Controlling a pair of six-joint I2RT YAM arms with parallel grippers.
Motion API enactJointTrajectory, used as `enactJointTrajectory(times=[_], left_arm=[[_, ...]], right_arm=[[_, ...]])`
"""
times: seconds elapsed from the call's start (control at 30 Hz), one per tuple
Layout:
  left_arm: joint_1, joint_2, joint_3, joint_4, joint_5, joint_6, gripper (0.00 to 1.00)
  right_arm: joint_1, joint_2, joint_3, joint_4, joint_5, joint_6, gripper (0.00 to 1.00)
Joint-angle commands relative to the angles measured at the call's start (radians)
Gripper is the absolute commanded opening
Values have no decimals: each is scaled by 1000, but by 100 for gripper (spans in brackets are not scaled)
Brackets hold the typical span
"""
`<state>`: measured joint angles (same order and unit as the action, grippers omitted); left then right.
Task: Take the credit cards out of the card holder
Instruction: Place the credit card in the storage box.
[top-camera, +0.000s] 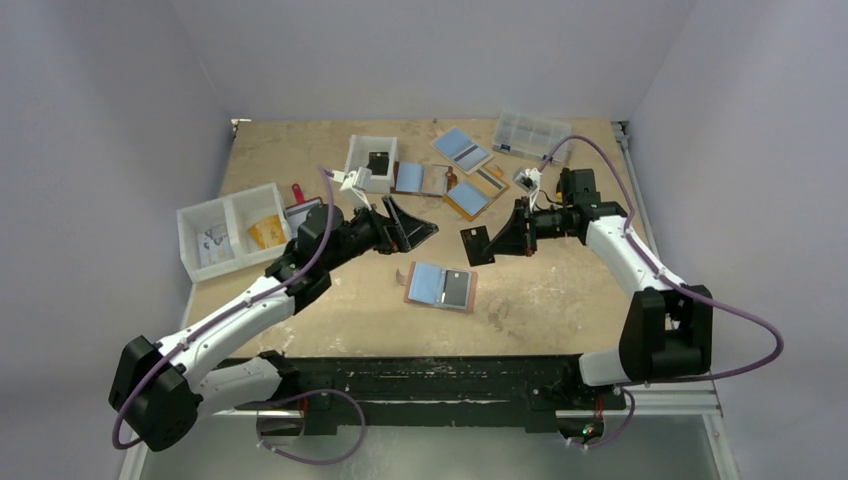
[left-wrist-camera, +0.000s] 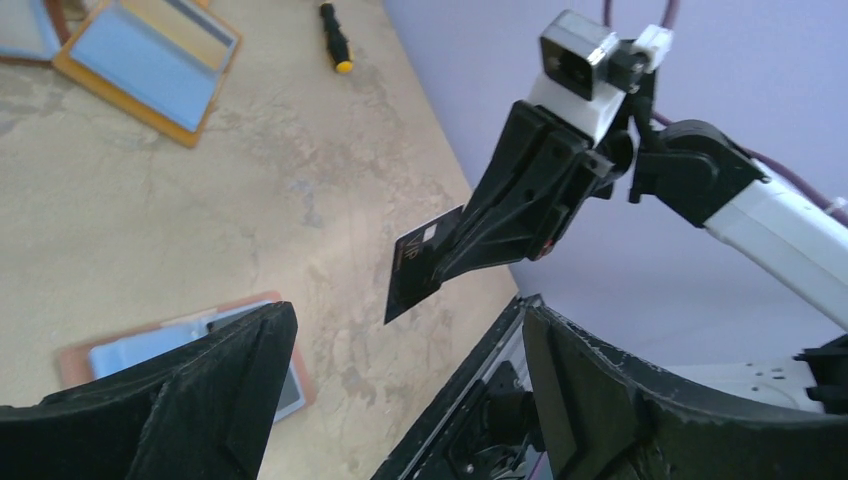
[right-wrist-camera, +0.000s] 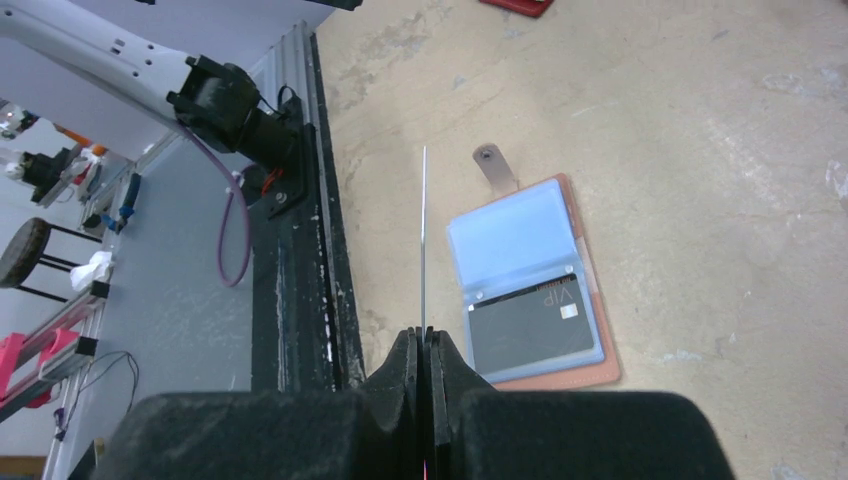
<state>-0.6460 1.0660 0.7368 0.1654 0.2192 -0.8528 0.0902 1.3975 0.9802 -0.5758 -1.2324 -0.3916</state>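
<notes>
The tan-brown card holder (top-camera: 440, 287) lies open on the table between the arms. It also shows in the right wrist view (right-wrist-camera: 600, 372) and partly in the left wrist view (left-wrist-camera: 75, 358). A dark grey card (right-wrist-camera: 530, 325) sits in its right half; the other half looks light blue (right-wrist-camera: 505, 235), card or sleeve I cannot tell. My right gripper (top-camera: 492, 243) is shut on a second dark grey card (top-camera: 476, 245) and holds it in the air above the table; it is edge-on in the right wrist view (right-wrist-camera: 424, 240) and plain in the left wrist view (left-wrist-camera: 425, 262). My left gripper (top-camera: 415, 232) is open and empty, a little left of that card.
White bins (top-camera: 225, 230) stand at the left and one (top-camera: 370, 160) at the back. Several other open wallets (top-camera: 470, 195) and a clear plastic box (top-camera: 530, 132) lie at the back. A screwdriver (left-wrist-camera: 335, 35) lies beside an orange wallet (left-wrist-camera: 150, 65). The black rail (top-camera: 430, 375) marks the near edge.
</notes>
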Motion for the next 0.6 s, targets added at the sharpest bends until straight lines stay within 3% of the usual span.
enactJointTrajectory(times=[0.0,0.33,0.57], left_arm=[[2,51,-29,240,82,-68,89],[-22,255,38,338,142,-111,78],[-70,398,78,446,189,-157,56]], right_arm=[[-2,39,87,-116,-93,-90,0],[12,147,231,-229,-152,-103,0],[21,198,274,-256,-177,-99,0]])
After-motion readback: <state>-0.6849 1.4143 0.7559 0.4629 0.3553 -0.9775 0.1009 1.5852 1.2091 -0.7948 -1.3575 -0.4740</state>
